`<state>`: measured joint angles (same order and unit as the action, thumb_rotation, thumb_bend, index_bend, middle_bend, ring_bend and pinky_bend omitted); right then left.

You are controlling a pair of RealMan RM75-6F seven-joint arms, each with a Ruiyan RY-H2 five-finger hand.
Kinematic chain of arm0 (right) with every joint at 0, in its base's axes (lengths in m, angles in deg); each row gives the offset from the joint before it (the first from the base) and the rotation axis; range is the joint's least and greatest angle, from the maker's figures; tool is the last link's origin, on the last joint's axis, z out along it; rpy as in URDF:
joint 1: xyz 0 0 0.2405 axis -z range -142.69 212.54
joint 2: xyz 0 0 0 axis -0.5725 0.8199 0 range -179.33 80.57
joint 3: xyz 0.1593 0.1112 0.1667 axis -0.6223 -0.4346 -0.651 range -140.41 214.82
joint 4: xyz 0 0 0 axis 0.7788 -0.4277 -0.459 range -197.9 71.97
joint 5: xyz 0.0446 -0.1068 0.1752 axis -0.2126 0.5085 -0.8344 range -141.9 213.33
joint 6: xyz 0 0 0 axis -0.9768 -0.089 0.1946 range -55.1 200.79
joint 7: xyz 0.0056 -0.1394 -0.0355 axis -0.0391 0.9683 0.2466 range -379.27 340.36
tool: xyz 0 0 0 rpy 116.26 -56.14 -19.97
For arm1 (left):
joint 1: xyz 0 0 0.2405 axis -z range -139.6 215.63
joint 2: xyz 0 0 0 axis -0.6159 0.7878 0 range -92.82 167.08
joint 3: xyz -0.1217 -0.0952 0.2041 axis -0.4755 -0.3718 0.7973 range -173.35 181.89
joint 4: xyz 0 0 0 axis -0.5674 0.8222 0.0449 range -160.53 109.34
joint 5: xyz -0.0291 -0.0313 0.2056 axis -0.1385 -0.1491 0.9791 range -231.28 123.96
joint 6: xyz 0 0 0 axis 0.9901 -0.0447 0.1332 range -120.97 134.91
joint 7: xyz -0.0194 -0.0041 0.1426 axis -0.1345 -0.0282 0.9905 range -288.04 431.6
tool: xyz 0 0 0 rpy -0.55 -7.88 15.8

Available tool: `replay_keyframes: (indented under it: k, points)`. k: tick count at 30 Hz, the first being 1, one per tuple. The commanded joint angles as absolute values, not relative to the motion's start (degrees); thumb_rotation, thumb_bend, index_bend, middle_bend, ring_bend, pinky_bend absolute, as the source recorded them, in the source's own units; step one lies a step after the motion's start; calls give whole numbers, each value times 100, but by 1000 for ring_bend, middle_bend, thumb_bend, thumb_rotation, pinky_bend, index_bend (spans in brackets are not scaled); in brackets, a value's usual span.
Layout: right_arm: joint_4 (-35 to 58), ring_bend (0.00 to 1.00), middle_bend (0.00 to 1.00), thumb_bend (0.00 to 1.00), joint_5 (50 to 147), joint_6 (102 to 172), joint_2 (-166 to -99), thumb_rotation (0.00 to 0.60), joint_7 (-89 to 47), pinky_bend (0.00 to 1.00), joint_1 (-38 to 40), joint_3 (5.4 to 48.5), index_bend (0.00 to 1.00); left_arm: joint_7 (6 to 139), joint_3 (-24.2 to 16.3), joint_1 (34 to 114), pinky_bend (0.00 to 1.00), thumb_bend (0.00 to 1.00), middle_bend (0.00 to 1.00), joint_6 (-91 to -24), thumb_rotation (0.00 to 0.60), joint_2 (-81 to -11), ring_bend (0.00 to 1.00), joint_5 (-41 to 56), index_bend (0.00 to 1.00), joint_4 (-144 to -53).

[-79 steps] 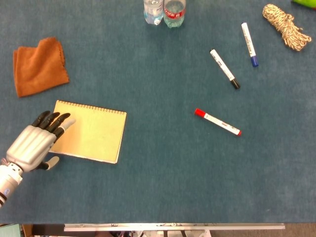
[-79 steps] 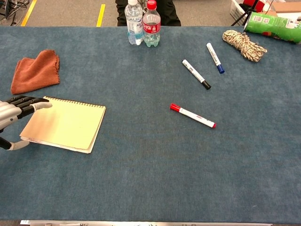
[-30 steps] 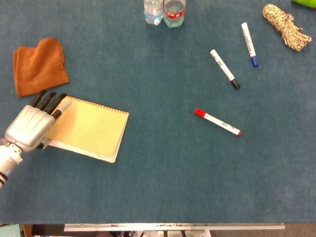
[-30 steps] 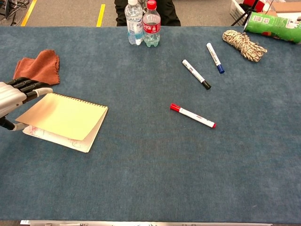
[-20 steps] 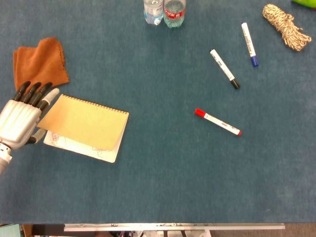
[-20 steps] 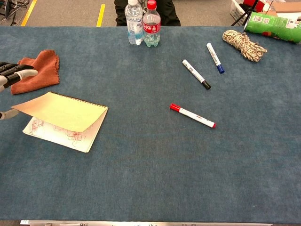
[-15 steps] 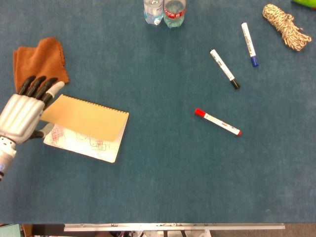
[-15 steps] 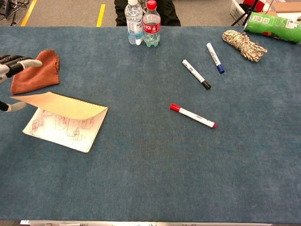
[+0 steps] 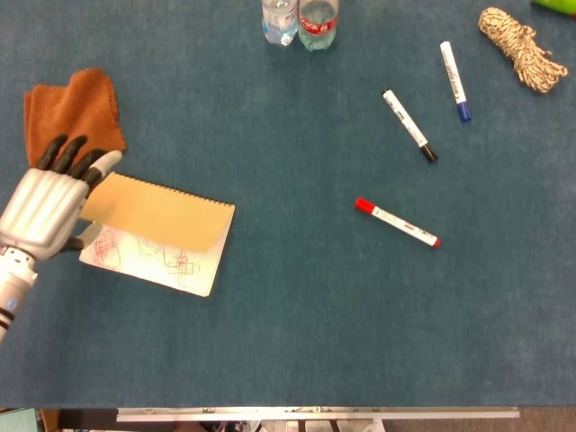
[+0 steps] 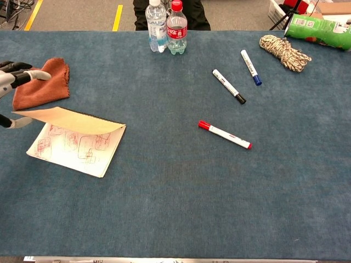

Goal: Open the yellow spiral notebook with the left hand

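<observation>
Yellow card forms the cover of the spiral notebook (image 9: 157, 236), which lies at the left side of a blue felt-covered table (image 9: 297, 315), its wire binding running along the far edge. The cover (image 10: 71, 120) is raised and tilted, hinged at the binding, so the first page (image 10: 71, 149) beneath is exposed. That page is white with small red line sketches; what they depict is too small to tell. In the head view the lifted cover hides the far half of the page.

At the notebook's left edge, the left hand (image 9: 47, 205), silver-backed with dark fingers (image 9: 65, 155), props up the free corner of the cover, fingers open; the chest view shows the thumb under the corner and a finger above it. The right hand appears in neither view.

Just beyond the left hand lies a crumpled orange cloth (image 9: 67, 112). Two plastic water bottles (image 10: 167, 26) stand together at the far middle edge. To the right, well apart from the notebook, lie three markers: one red-capped (image 9: 396, 222), one black-capped (image 9: 409, 125), one blue-capped (image 9: 454, 81). A coil of speckled rope (image 9: 522, 47) sits near the far right corner, beside a green canister (image 10: 318, 30) on its side.
</observation>
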<state>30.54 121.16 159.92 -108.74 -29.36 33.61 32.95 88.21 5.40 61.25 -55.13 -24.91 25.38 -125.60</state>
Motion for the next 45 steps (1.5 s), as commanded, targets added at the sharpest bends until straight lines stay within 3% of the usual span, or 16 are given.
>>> replay_keyframes:
  k: [1, 6, 12, 17, 28, 45]
  points:
    - [3039, 184, 298, 268, 12123, 15964, -10896, 600, -2941, 298, 3340, 3293, 378, 9243, 747, 6090, 0, 256, 146, -5235, 600, -2121, 19, 2160, 110, -12859]
    - [3023, 185, 298, 268, 12133, 15936, -10915, 600, -2934, 298, 3317, 3291, 378, 9103, 727, 5883, 0, 256, 135, -5550, 600, -2030, 14, 2050, 108, -13003]
    - [2983, 185, 298, 268, 12122, 15896, -10946, 600, -2955, 298, 3309, 3306, 378, 8011, 633, 5826, 0, 256, 162, -5808, 600, -2442, 23, 2777, 127, -12813]
    - [2934, 185, 298, 268, 12110, 15937, -10937, 600, -3007, 298, 3342, 3308, 378, 7951, 581, 6201, 0, 257, 190, -5262, 600, -2832, 26, 2949, 144, -12603]
    - [2826, 185, 297, 268, 12083, 15985, -10943, 600, -3120, 298, 3409, 3324, 378, 8541, 202, 7060, 0, 254, 207, -4063, 600, -3643, 27, 2016, 105, -12323]
    - [2704, 185, 298, 267, 12048, 16040, -10936, 600, -3248, 298, 3487, 3325, 378, 9153, 196, 7669, 0, 250, 199, -3586, 600, -4257, 3, 994, 58, -11939]
